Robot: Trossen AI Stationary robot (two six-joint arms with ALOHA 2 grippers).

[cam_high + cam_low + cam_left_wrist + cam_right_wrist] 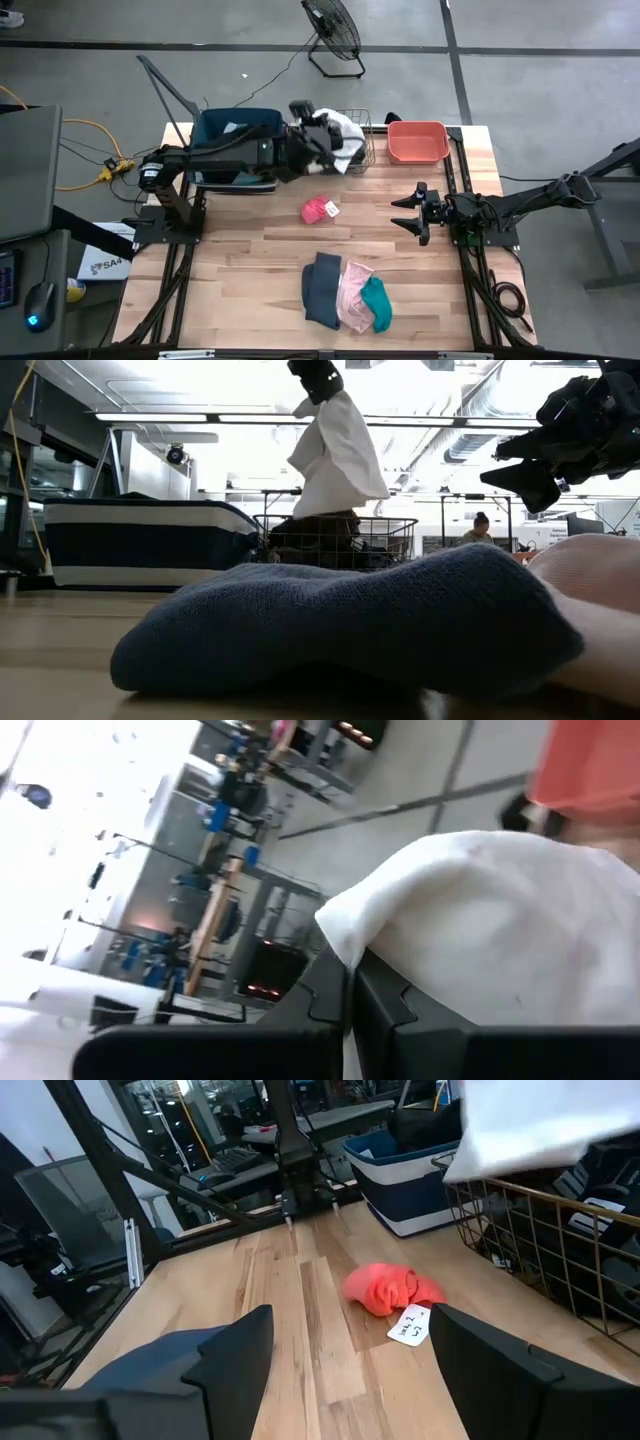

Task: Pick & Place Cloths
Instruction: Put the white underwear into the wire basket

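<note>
Now the left hand (322, 140), pinching the white cloth (345, 133) above the wire basket (362, 150) at twelve o'clock, should lift clear before swinging; the right hand (408, 213) waits spread at three o'clock.

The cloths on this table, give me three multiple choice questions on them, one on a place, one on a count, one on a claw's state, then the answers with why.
1. Where is the white cloth?
A. Flat on the table
B. Hanging from the left claw over the wire basket
C. In the coral tub

2. How many cloths lie in the group at the table's near edge?
A. Three
B. One
C. Five

3. How is the right claw?
A. Shut on a cloth
B. Open and empty
C. Out of view

Answers: 1 B, the low view shows it dangling above the basket. 2 A, slate cloth, pale pink cloth, teal cloth. 3 B, its fingers stand apart with only the table between them.
</note>
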